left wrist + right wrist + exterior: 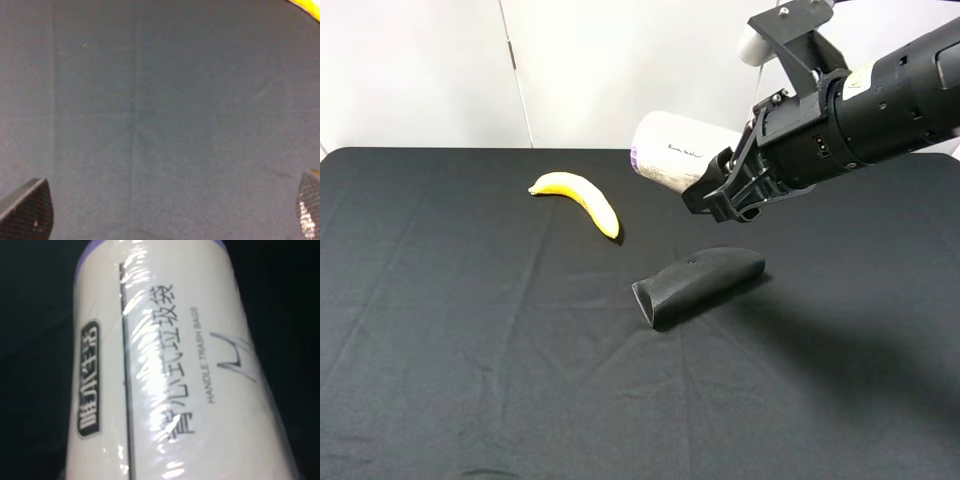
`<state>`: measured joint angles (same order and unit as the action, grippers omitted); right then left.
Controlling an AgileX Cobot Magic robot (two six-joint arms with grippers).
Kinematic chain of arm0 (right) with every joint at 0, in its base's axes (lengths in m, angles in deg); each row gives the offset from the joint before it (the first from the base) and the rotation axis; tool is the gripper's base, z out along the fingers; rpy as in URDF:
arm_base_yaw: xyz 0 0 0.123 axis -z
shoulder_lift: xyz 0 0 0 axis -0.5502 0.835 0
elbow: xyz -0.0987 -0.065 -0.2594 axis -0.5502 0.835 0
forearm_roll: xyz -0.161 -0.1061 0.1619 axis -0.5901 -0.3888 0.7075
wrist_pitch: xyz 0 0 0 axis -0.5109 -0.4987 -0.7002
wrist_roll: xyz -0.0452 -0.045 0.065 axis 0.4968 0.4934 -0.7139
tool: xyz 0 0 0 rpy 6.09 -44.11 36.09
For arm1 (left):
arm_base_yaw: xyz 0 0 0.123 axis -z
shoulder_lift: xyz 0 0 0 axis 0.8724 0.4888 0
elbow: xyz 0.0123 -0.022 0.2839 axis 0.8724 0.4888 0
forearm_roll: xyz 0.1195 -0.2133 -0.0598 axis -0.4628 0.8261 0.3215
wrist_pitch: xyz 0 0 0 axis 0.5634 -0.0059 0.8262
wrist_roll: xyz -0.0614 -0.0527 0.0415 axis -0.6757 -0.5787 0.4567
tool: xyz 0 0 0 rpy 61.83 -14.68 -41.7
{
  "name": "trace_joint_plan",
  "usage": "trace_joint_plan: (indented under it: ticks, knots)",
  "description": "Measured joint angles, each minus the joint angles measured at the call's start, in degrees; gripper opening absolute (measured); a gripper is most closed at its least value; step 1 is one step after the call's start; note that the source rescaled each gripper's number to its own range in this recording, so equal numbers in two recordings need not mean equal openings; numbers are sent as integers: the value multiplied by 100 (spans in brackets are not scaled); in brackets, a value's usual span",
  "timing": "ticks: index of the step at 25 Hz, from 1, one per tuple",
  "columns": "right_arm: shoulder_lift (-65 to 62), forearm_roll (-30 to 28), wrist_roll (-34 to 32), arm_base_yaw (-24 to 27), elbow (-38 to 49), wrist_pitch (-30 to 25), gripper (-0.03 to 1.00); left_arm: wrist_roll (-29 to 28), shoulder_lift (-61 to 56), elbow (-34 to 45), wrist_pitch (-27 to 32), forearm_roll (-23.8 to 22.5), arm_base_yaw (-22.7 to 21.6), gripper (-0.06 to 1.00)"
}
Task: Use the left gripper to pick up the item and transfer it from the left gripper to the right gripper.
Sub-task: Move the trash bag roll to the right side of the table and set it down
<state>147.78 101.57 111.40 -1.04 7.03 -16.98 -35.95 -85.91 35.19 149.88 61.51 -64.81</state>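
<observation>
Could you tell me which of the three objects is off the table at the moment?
The purple-ended roll: the right gripper holds it in the air, while the banana and the black pouch both lie on the black cloth.

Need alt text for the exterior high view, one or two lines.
The right gripper, a black claw on a thick black arm, holds a purple-edged whitish cylindrical roll in the air above a black cloth-covered table. On the cloth lie a yellow banana and a black curved pouch.
</observation>
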Motion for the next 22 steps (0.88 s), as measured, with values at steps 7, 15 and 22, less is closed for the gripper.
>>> trace_joint_plan:
  ticks: [7, 15, 22]
  knots:
    - [37, -240, -578, 6, 0, -4, 1, 0, -160, 0, -1, 0, -102, 90]
    - [402, -1047, -1607, 381, 0, -4, 1, 0, -179, 0, -1, 0, -102, 90]
    - [987, -1758, -2522, 1070, 0, -4, 0, 0, -179, 0, -1, 0, -102, 90]
